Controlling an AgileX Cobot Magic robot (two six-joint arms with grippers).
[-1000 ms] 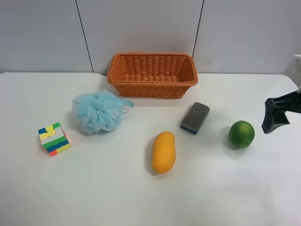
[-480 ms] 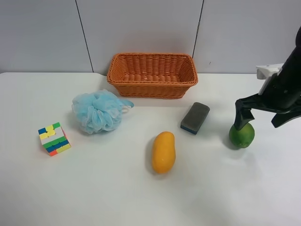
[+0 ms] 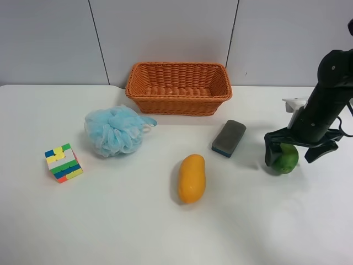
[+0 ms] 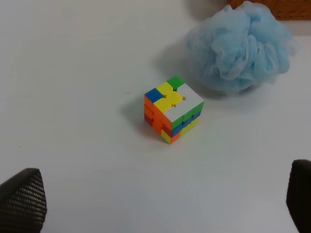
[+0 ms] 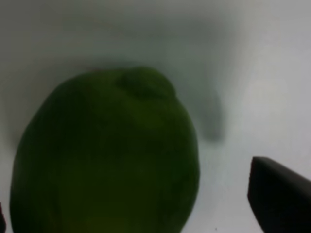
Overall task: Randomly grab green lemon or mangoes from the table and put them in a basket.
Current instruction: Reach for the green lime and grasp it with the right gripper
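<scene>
The green lemon [image 3: 285, 162] lies on the white table [image 3: 110, 221] at the right. My right gripper [image 3: 292, 157] is open and straddles it, one finger on each side, low over the table. In the right wrist view the lemon [image 5: 107, 155] fills the frame between the fingertips [image 5: 279, 199]. The yellow-orange mango [image 3: 191, 178] lies near the table's middle. The orange woven basket [image 3: 178, 99] stands at the back, nothing showing inside. My left gripper [image 4: 160, 201] is open and empty, hovering over bare table near a colour cube [image 4: 172, 109].
A light blue bath pouf [image 3: 116, 130] lies left of the basket, also in the left wrist view [image 4: 240, 48]. The colour cube [image 3: 63, 163] sits at the far left. A grey-blue eraser block [image 3: 229, 138] lies between the basket and the lemon.
My right arm has come in from the right edge and dropped its open gripper around the green lemon. The fruits and other objects have not moved.
</scene>
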